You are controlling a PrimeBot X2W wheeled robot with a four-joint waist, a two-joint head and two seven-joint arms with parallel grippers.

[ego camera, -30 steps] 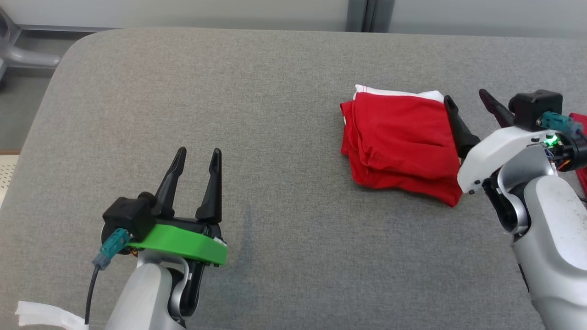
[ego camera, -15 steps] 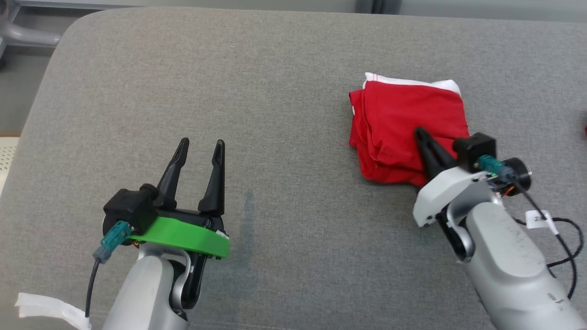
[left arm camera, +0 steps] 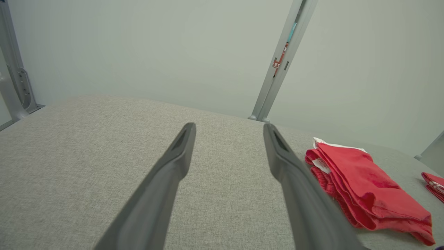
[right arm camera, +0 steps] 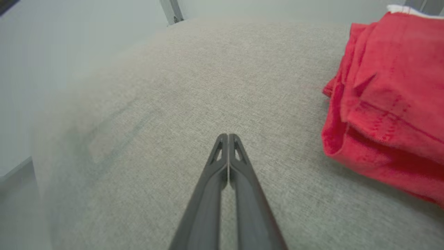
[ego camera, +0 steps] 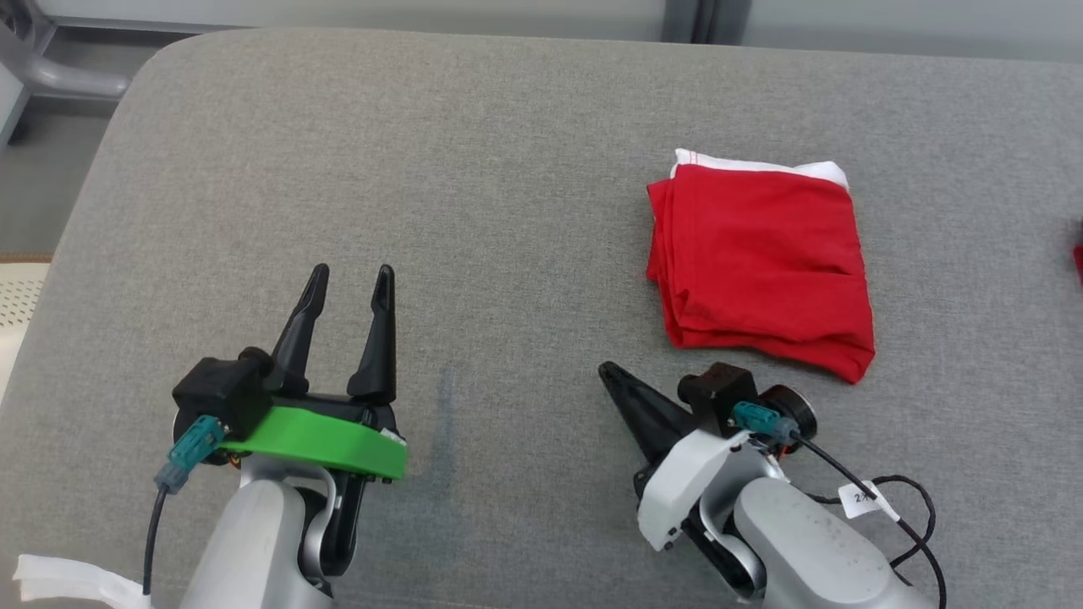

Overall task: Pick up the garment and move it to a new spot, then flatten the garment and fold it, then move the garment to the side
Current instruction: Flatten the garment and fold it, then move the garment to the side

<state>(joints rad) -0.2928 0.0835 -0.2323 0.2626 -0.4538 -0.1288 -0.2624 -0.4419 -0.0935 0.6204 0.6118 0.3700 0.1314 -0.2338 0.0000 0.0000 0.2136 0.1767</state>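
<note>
Currently your right claw (ego camera: 606, 370) is clenched on nothing, near the folded red garment (ego camera: 761, 254) on the counter (ego camera: 508, 169); your left claw (ego camera: 352, 271) stands spread, empty.

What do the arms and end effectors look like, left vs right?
Both: pale grey forearms, two long tapered black fingers, black camera block, teal connector. Left end effector has a green bracket; right end effector a white bracket, and its black cable carries a white tag.
</note>
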